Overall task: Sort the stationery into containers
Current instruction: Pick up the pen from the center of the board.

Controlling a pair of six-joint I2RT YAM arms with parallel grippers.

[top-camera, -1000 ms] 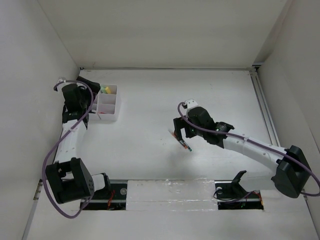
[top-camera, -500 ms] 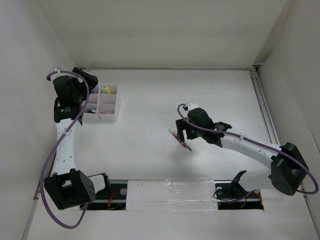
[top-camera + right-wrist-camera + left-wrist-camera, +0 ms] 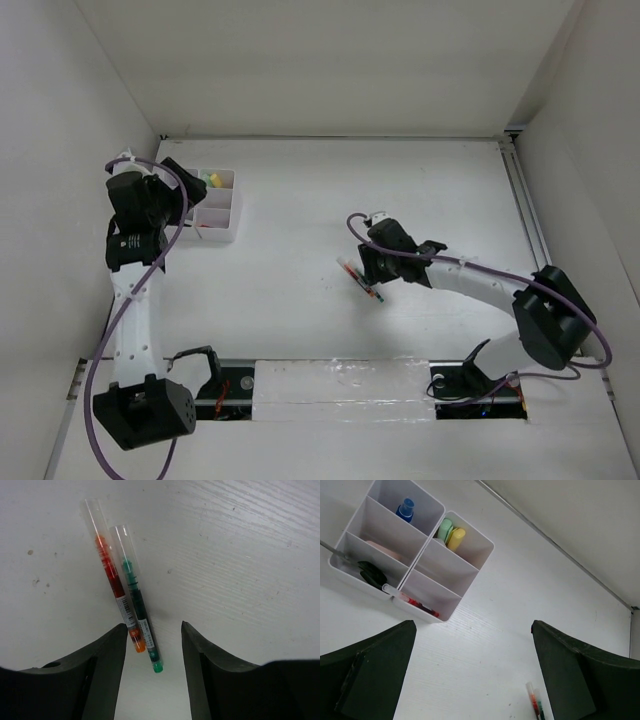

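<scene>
The white organizer box (image 3: 451,611) holds a blue-capped bottle (image 3: 406,509), green (image 3: 444,529) and yellow (image 3: 456,537) highlighters, a pink eraser (image 3: 384,550), black-handled scissors (image 3: 371,573) and a red pen (image 3: 414,602). It also shows in the top view (image 3: 222,212). My left gripper (image 3: 472,680) is open and empty, held above the table beside the box (image 3: 172,195). A red-orange pen (image 3: 114,582) and a green pen (image 3: 137,602) lie side by side on the table (image 3: 352,274). My right gripper (image 3: 153,630) is open just over their near ends, with the green pen's tip between the fingers.
The white walls of the enclosure close in the table at the left, back and right. A rail (image 3: 528,215) runs along the right edge. The organizer box stands against the back left corner.
My right gripper has come down and turned over the two pens. My left arm has lifted and drawn back a little from the organizer box.
</scene>
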